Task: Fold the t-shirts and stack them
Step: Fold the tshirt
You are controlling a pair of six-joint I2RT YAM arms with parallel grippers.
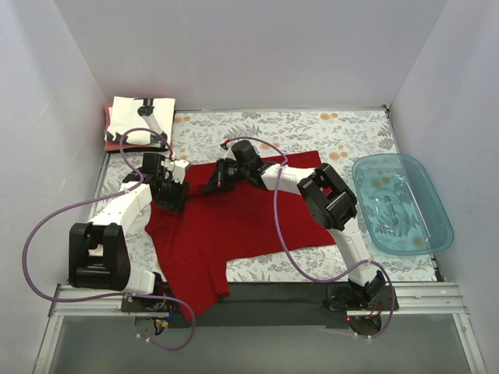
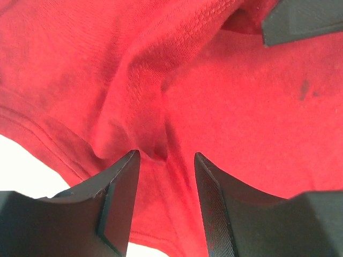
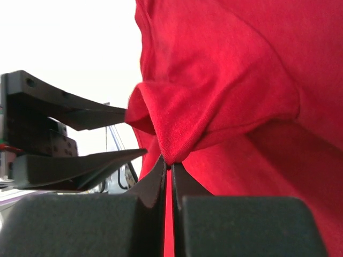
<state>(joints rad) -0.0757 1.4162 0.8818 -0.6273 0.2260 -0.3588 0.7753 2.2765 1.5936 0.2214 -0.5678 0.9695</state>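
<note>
The dark red t-shirt [image 1: 234, 226] lies spread on the table, one part hanging toward the near edge. My right gripper [image 1: 214, 181] is shut on a pinched fold of it [image 3: 177, 123] near its back left corner; the jaws meet at the cloth [image 3: 169, 163]. My left gripper [image 1: 170, 195] is just left of it with jaws open [image 2: 165, 160], and red cloth [image 2: 214, 96] lies between and beyond the fingers [image 2: 120, 198]. The white t-shirt with black print [image 1: 140, 117] lies folded at the back left on top of the reddish-pink one [image 1: 110, 139].
A translucent teal tub [image 1: 401, 202] stands at the right side of the table. The grey floral table cloth [image 1: 312, 128] shows behind the red shirt. White walls close in the left, back and right. The right gripper's finger [image 2: 300, 21] shows in the left wrist view.
</note>
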